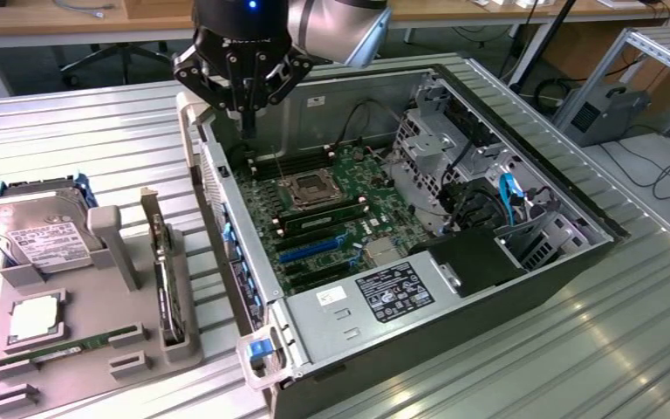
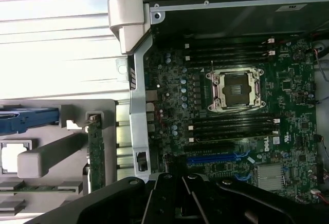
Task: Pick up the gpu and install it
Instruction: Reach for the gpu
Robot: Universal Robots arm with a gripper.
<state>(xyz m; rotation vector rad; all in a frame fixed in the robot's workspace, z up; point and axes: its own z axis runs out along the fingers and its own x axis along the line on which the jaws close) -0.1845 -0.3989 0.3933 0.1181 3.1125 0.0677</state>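
Note:
The gpu [image 1: 167, 281] stands on its long edge in a slot of the grey parts holder [image 1: 102, 371], at the exterior view's left of the open computer case [image 1: 452, 262]. In the wrist view the gpu [image 2: 95, 154] shows as a thin board seen edge-on beside the case wall. My gripper [image 1: 249, 127] hangs over the far corner of the case, above the motherboard [image 1: 324, 214]. Its fingers point down, shut, with nothing between them. It is well apart from the gpu. The gripper's black linkage [image 2: 180, 196] shows in the wrist view just below the blue expansion slot [image 2: 216, 158].
The holder also carries a hard drive [image 1: 38, 234] with a blue-tabbed caddy, a processor [image 1: 35, 319] and a green RAM stick [image 1: 50, 353]. Inside the case are the CPU socket [image 1: 310, 188], a drive cage [image 1: 434, 166] and cables. All of it rests on a ribbed metal table [image 1: 79, 131].

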